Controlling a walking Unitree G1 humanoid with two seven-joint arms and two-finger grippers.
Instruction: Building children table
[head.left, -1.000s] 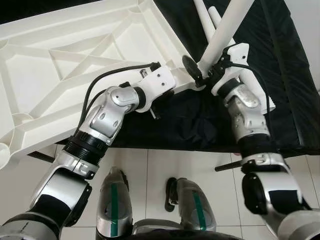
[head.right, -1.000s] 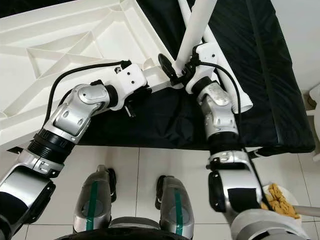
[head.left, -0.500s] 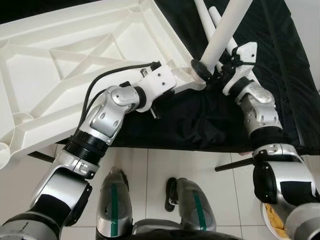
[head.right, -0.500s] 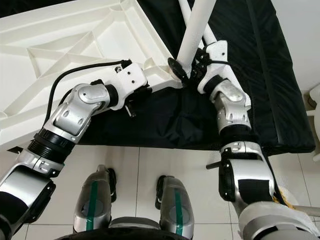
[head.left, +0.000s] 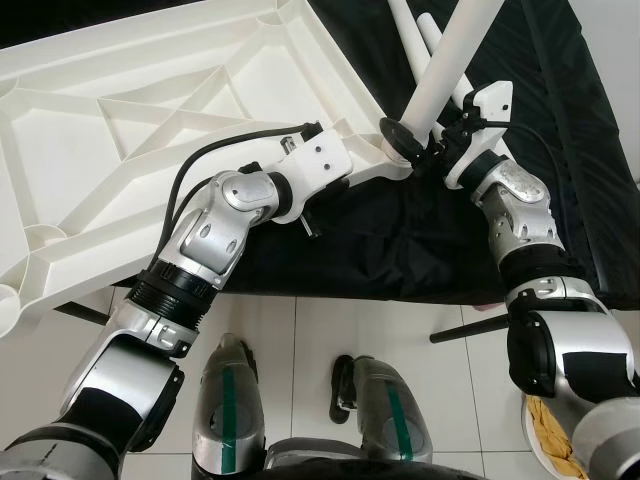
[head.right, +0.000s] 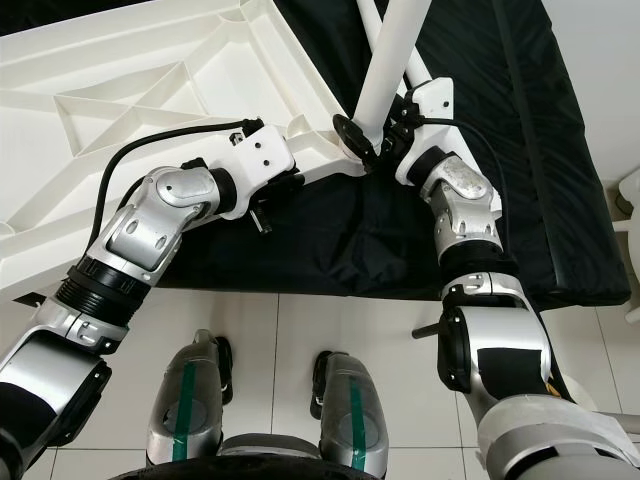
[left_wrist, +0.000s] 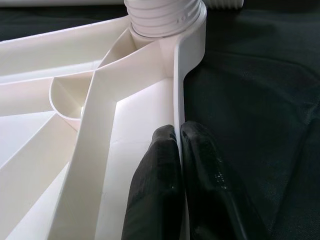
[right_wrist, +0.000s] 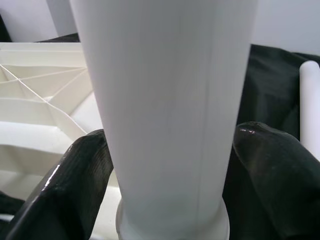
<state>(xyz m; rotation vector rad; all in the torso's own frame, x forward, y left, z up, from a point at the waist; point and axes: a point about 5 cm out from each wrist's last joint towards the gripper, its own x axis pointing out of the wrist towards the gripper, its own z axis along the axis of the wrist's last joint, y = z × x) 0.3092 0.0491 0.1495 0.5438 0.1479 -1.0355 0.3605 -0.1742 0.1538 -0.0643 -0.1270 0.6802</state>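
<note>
Left gripper (left_wrist: 177, 170) is clenched on the thin rim of the white ribbed plastic children's table panel (head.left: 150, 130), one black finger (left_wrist: 155, 185) inside the rim and the other outside it, just short of the panel's near corner. That upturned panel lies tilted over the left part of a bed covered in black fabric (head.left: 560, 140), its left end jutting out past the bed's near edge above the white tiled floor (head.left: 300, 330). At the corner, the threaded end of a white plastic tube leg (head.left: 450, 55) sits in the panel's round socket (left_wrist: 165, 17), the leg rising slanted away to the right. Right gripper (right_wrist: 167, 170) is closed around this leg close above its collar, one finger (right_wrist: 80, 185) on each side. Two more white tube legs (head.left: 415, 40) lie loose on the black cover just behind, partly hidden by the held leg. Farther right the black cover is bare and wrinkled up to the bed's right edge, with pale floor beyond it. Near the robot's silver feet (head.left: 230, 410), a thin dark rod (head.left: 470, 330) pokes out under the bed's near edge, and a tub of yellow cloth (head.left: 550, 440) sits at the lower right.
</note>
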